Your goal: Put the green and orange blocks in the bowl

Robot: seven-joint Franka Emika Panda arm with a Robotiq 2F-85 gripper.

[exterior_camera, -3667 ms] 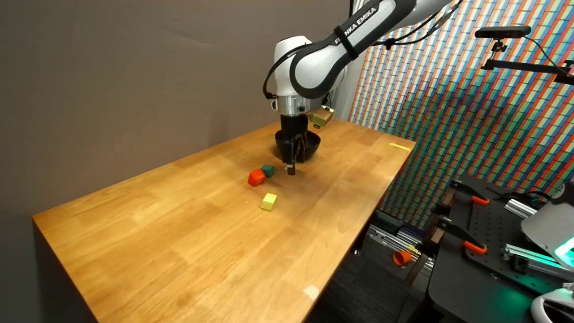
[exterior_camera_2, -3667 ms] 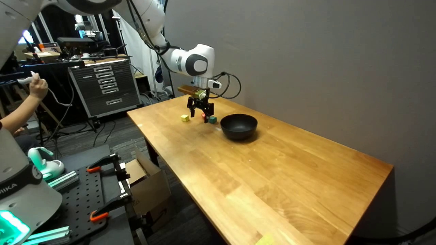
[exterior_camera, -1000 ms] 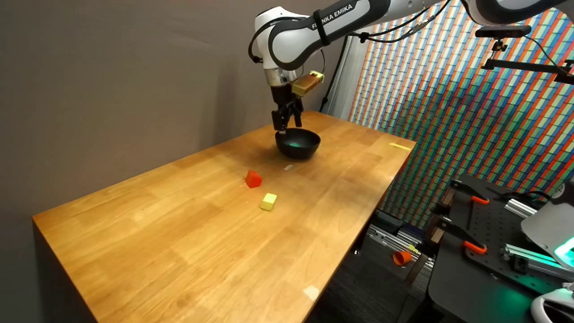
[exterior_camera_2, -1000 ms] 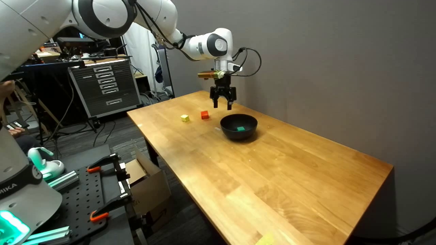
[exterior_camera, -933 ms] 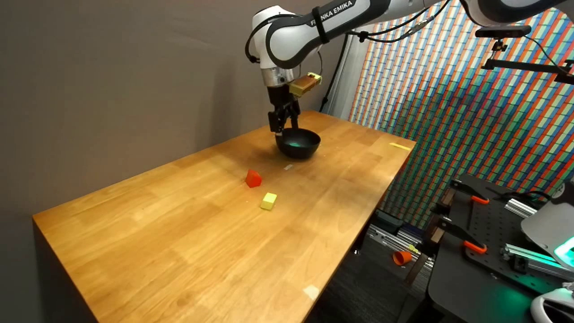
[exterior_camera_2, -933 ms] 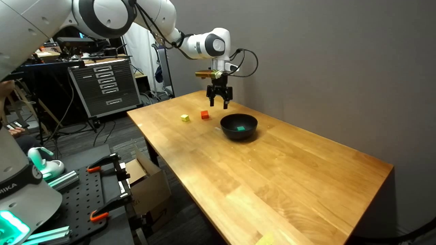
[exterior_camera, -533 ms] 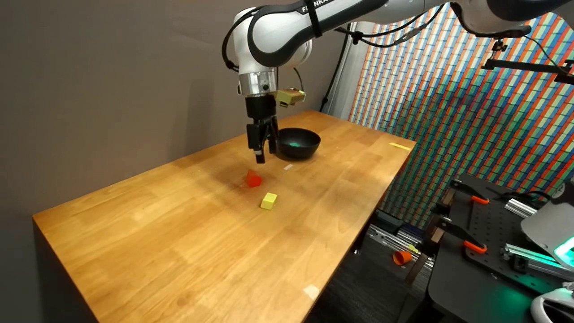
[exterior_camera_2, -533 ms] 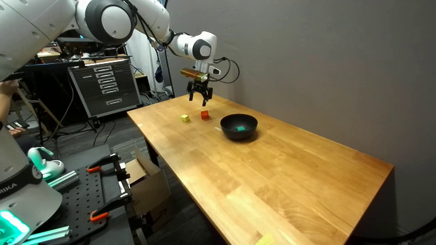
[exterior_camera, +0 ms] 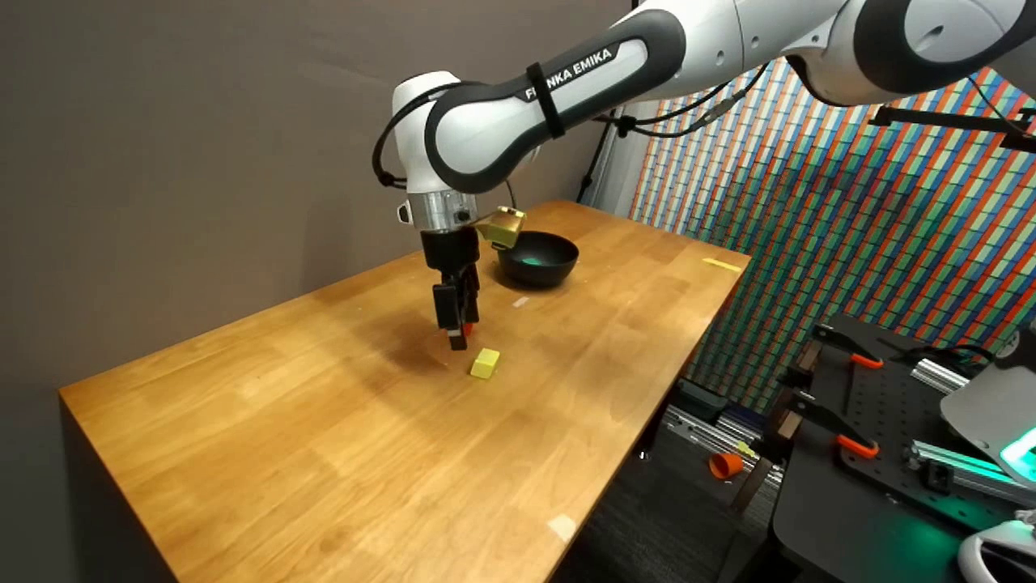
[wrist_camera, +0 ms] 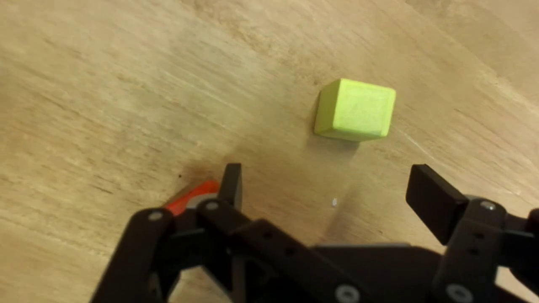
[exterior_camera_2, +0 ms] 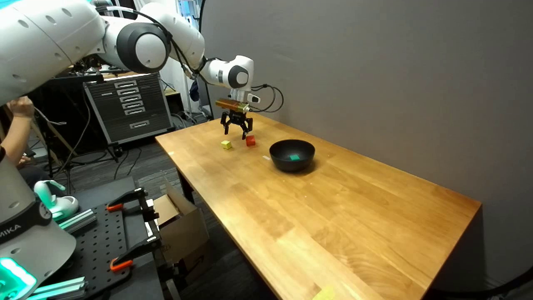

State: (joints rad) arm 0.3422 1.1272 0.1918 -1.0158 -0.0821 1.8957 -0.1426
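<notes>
The green block (exterior_camera_2: 295,158) lies inside the black bowl (exterior_camera_2: 287,166); an exterior view also shows the green block (exterior_camera: 532,261) in the bowl (exterior_camera: 558,263). The orange-red block (exterior_camera_2: 250,141) sits on the table beside my gripper (exterior_camera_2: 235,134). In the wrist view the orange-red block (wrist_camera: 193,197) is partly hidden behind the left finger, outside the jaws. My gripper (wrist_camera: 330,183) is open and empty, low over the table. In an exterior view my gripper (exterior_camera: 460,330) covers most of the orange-red block (exterior_camera: 468,329).
A pale yellow cube (wrist_camera: 362,110) lies on the table just ahead of the jaws; it shows in both exterior views (exterior_camera: 485,364) (exterior_camera_2: 226,144). The wooden table (exterior_camera_2: 333,225) runs along a grey wall (exterior_camera_2: 374,83).
The green block, earlier on the table by the orange-red block, is now in the bowl. My open gripper has moved from near the bowl back and down beside the orange-red block.
</notes>
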